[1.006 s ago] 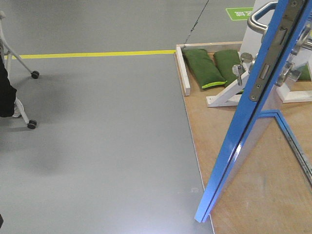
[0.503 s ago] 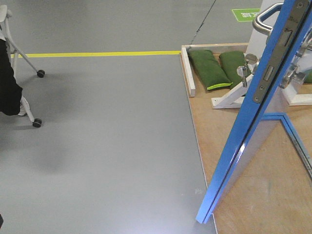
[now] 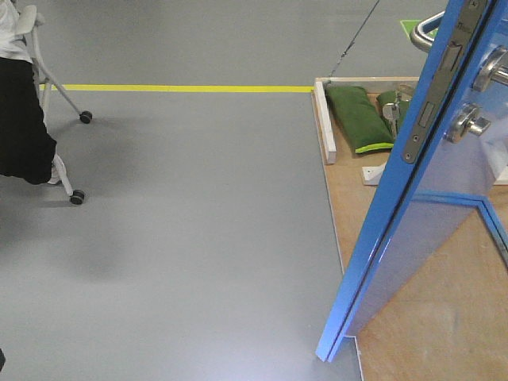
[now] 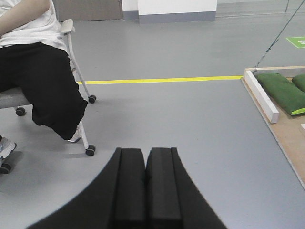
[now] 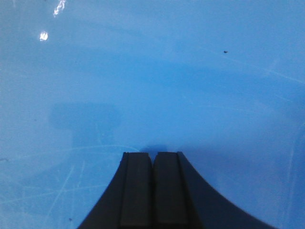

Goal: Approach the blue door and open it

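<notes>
**Item: blue door** (image 5: 152, 71). It is a glossy panel that fills the view directly ahead of the right tool (image 5: 153, 156). The tips are at its face, with a shadow beneath them; whether they touch it cannot be told. Its long axis is upright. In the front view the free edge, with the latch plate (image 3: 432, 95), lever handle (image 3: 494, 67) and thumb-turn (image 3: 468, 123), stands clear of any frame, so the door is judged already partly open.

**Right tool.** Pads together, holding nothing. It is the nearer arm; a push forward is judged to swing the panel further.

**Left tool** (image 4: 146, 151). Pads together, empty. It faces open grey floor (image 4: 200, 124), with the door outside its view.

**Container: plywood base** (image 3: 341, 206) with a white rim (image 3: 325, 119), ahead and to the right of the left tool. It holds green sandbags (image 3: 357, 119).

**Other.** Seated person (image 4: 43, 71), ahead-left of the left tool; yellow floor line (image 4: 162, 80) beyond.
</notes>
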Robot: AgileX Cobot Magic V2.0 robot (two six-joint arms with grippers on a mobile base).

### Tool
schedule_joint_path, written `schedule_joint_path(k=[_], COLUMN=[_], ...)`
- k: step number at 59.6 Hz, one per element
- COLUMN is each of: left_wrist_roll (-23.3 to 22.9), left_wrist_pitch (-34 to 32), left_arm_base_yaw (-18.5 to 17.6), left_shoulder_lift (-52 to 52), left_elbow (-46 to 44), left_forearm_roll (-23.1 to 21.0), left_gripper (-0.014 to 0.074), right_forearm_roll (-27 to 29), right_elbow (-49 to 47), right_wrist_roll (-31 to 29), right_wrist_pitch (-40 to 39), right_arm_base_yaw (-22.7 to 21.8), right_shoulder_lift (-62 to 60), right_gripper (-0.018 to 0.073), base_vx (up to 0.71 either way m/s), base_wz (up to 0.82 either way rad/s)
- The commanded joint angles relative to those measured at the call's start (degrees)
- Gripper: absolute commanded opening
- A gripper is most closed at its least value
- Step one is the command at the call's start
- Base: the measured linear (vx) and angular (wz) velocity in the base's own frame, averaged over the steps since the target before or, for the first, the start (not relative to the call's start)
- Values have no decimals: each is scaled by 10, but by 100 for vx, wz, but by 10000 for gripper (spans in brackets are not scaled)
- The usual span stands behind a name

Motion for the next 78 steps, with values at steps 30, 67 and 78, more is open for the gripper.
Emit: schedule_joint_path(k=[30, 67, 78], left_wrist_roll=[-2, -2, -2], left_wrist_pitch=[-43, -43, -43], left_arm_base_yaw=[-3, -3, -3], left_shoulder_lift=[-9, -9, -9], left_elbow=[-20, -20, -20], left_forearm_roll=[-3, -3, -3], left_gripper=[71, 71, 71], right_forearm_roll=[39, 39, 39], right_elbow=[-16, -16, -16], right_wrist_roll=[-9, -9, -9], right_wrist_pitch=[-6, -6, -6], right_arm_base_yaw=[5, 5, 5], right_shoulder_lift=[-19, -19, -19], right_gripper=[-4, -4, -4], base_vx=[8, 10, 12], base_wz=[9, 9, 6])
